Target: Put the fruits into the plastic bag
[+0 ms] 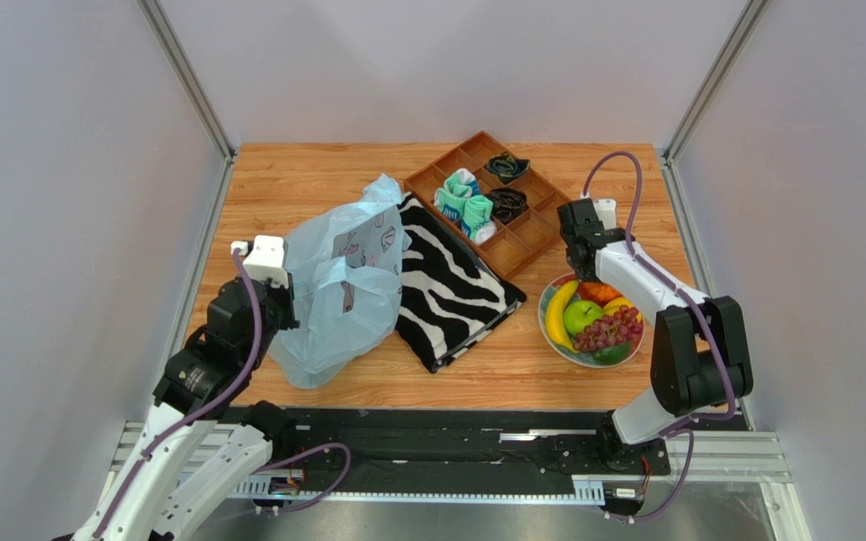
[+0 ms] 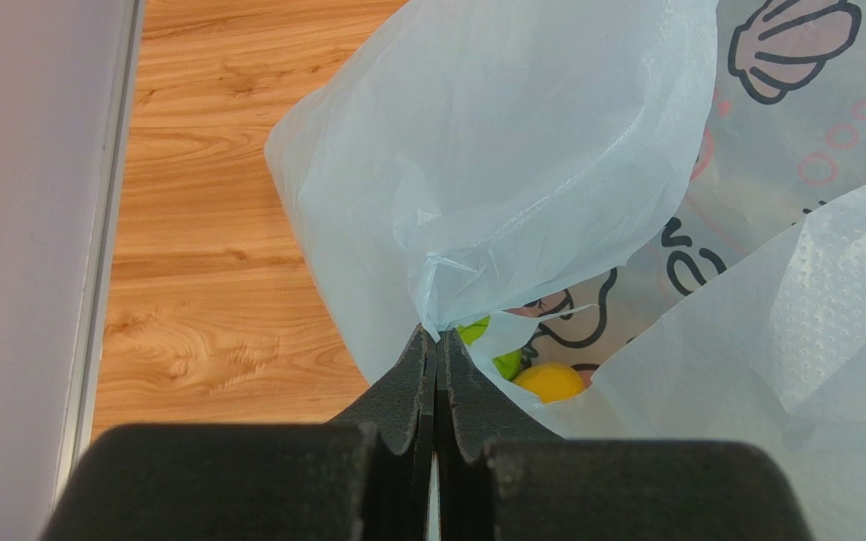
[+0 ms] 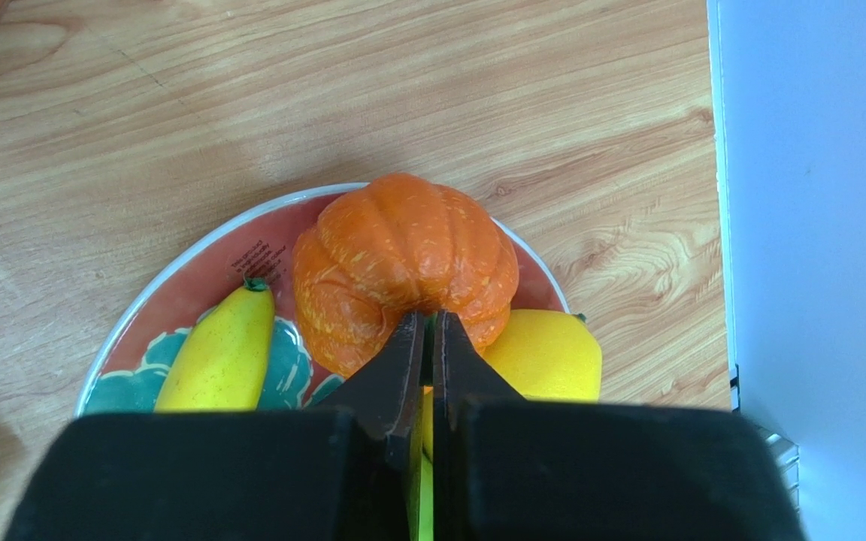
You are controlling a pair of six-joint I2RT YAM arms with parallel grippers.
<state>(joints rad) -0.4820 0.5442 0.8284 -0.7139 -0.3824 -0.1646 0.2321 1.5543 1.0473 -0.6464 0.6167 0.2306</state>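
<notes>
The light-blue plastic bag [image 1: 342,287] stands at the left, and my left gripper [image 2: 438,338] is shut on a pinch of its rim [image 2: 517,169]. Inside it, a yellow fruit [image 2: 551,381] and something green [image 2: 477,330] show. On the patterned plate [image 1: 551,338] at the right lie a banana [image 3: 220,349], a green apple [image 1: 581,317], grapes [image 1: 609,331], a lemon [image 3: 545,355], a dark green fruit [image 1: 612,353] and an orange ribbed fruit [image 3: 404,265]. My right gripper [image 3: 429,321] is shut at the orange fruit's top dimple, a green sliver between its tips.
A zebra-striped cloth [image 1: 449,287] lies between the bag and the plate. Behind it stands a wooden divided tray [image 1: 494,203] with teal-and-white socks [image 1: 462,201] and dark items. Grey walls enclose the table on three sides.
</notes>
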